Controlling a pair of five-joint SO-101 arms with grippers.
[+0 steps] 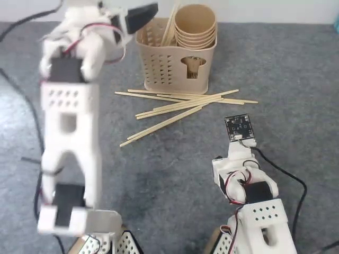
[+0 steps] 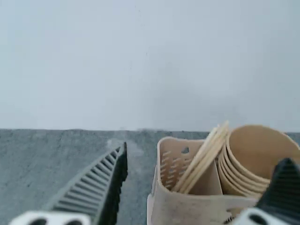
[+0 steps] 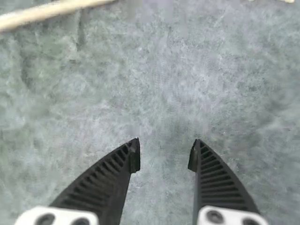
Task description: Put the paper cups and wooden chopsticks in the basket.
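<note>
A beige slotted basket (image 1: 177, 66) stands at the back of the grey carpet. It holds a stack of paper cups (image 1: 195, 26) and a few wooden chopsticks (image 1: 170, 24) leaning upright. Several more chopsticks (image 1: 180, 106) lie loose on the carpet just in front of it. My left gripper (image 1: 143, 18) hovers open at the basket's upper left rim, holding nothing. In the left wrist view the basket (image 2: 187, 206), its cups (image 2: 255, 154) and upright chopsticks (image 2: 201, 159) sit between the spread fingers of that gripper (image 2: 204, 154). My right gripper (image 3: 165, 143) is open above bare carpet, with one chopstick (image 3: 47, 11) beyond it.
The left arm (image 1: 69, 132) stretches along the left side of the table. The right arm (image 1: 243, 180) stays low at the front right, short of the loose chopsticks. A pale wall (image 2: 150, 61) rises behind the basket. Black cables run along the carpet's edges.
</note>
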